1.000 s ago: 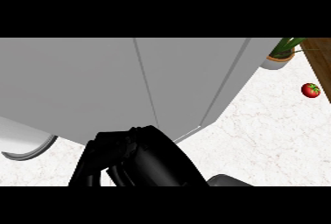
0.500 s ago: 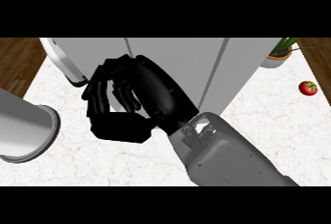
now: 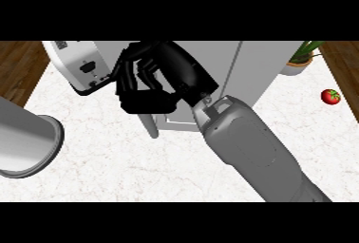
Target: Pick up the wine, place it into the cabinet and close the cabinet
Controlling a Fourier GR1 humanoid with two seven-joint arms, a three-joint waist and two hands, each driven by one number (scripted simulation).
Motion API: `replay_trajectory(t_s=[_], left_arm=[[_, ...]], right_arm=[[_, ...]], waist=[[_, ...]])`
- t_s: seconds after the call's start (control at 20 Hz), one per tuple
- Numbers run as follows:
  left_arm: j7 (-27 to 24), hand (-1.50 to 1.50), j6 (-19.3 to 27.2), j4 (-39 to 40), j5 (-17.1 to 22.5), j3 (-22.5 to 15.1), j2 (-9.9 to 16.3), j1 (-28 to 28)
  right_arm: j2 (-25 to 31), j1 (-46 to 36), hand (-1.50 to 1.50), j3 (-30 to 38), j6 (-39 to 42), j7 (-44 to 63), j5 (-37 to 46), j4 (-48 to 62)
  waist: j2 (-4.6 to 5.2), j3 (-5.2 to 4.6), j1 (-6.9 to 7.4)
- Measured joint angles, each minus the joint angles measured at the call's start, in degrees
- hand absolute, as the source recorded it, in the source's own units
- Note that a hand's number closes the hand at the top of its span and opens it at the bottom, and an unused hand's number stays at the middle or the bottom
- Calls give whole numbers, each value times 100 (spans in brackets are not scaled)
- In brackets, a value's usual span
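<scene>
Wine: no bottle can be made out in the head view. If it is in the picture at all, it is hidden — inside the cabinet point(image 3: 210, 71) or behind the right hand point(image 3: 151, 78); which one cannot be told.

The right hand hangs in front of the cabinet's left side, fingers curled inward. Whether they enclose anything is not visible, so its state cannot be told. The grey forearm point(image 3: 252, 147) crosses the white table point(image 3: 140, 171) from the lower right, which sets the hand over the cabinet front — a position suited to working the door. A thin grey door panel point(image 3: 149, 126) appears to stand out just below the hand, so the closing step looks unfinished.

The left hand is out of view. A toaster point(image 3: 80, 66) sits beside the cabinet; a grey cylinder point(image 3: 24, 142) fills the left edge. A tomato point(image 3: 331, 96) and a potted plant point(image 3: 300, 59) lie well apart to the right.
</scene>
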State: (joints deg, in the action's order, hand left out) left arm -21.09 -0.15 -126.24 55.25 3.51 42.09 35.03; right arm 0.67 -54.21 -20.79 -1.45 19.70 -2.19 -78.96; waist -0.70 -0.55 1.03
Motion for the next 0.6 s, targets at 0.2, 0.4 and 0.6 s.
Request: replay_trajectory(t_s=[0.2, 0.4, 0.6], left_arm=[[50, -150, 181, -3, -270, -345, -166, -223], [141, -150, 399, 128, -405, -567, -281, -572], [194, -150, 581, 225, -511, -711, -387, -842]], right_arm=[[48, -64, 150, 62, 193, -356, -15, 265], [73, -124, 150, 58, 336, -664, -18, 430], [103, -197, 150, 87, 454, -834, -60, 578]], waist=[[-42, -26, 31], [-53, -57, 10], [-56, -69, 31]])
